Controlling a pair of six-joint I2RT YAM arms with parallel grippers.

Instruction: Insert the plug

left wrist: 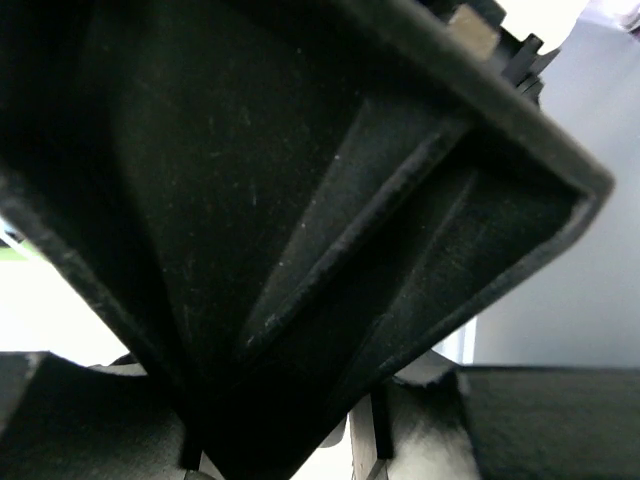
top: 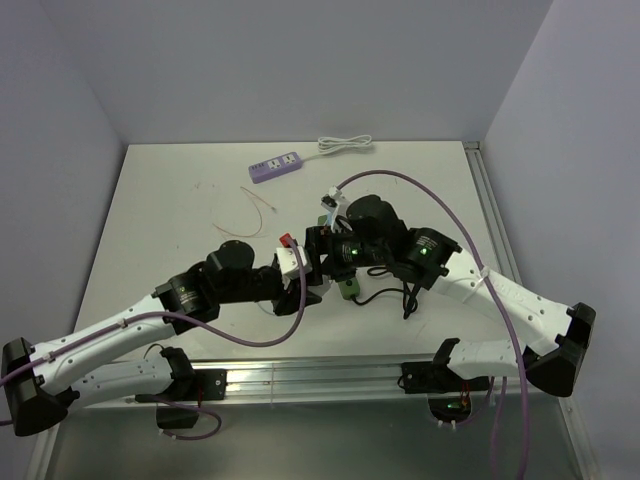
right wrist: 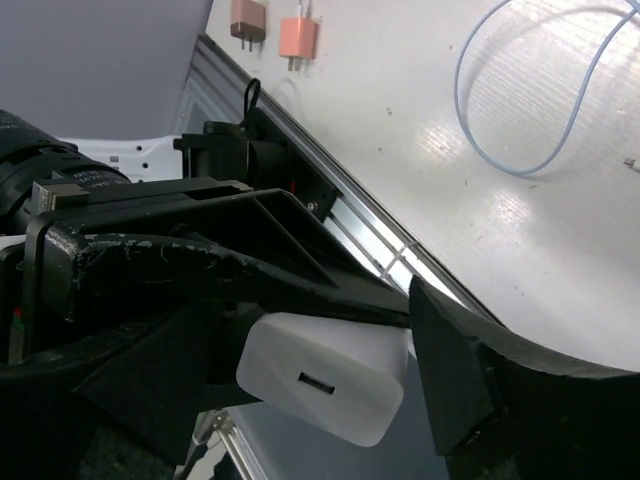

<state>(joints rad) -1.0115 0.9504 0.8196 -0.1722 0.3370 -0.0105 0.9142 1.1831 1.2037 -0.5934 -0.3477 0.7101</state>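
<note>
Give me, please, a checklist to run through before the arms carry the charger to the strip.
1. Charger inside right gripper: ok.
2. Grip firm: cannot tell.
3. Left gripper clear of charger: not ok, its finger lies right alongside.
4. Left wrist view usable: not ok, a black finger fills it.
5. Strip uncovered: ok.
6. Charger's facing toward strip: cannot tell.

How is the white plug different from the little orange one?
The white plug is held between black fingers; the orange plug lies loose on the table. The white plug shows a small slot; the orange plug shows two metal prongs. Both are blocky little chargers.
</note>
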